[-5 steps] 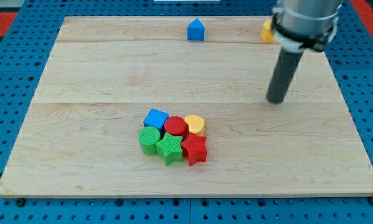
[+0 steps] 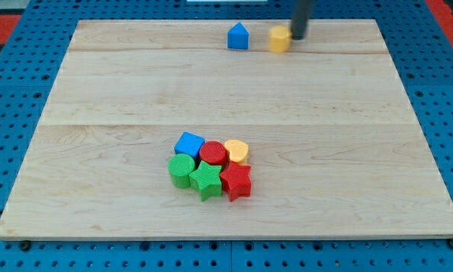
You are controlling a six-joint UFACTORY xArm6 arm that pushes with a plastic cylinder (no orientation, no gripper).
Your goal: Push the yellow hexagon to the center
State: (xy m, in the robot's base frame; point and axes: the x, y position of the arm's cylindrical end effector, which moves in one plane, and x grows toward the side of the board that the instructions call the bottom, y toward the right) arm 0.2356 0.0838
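Wooden counter (image 2: 97, 91), yellow hexagon (image 2: 279, 39) at the far edge, touching my tip (image 2: 296, 36).
No pincer here; swing my tip behind the hexagon, then push steadily toward the centre.

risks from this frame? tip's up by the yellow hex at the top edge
1. My tip sits at the right side of the yellow hexagon, so a push that way likely drives it left into the blue block, not toward the center.
2. Both sit near the top edge of the board; a glancing push may slide the hexagon off.
3. The cluster around the red star lies near the center; a long push may scatter it.
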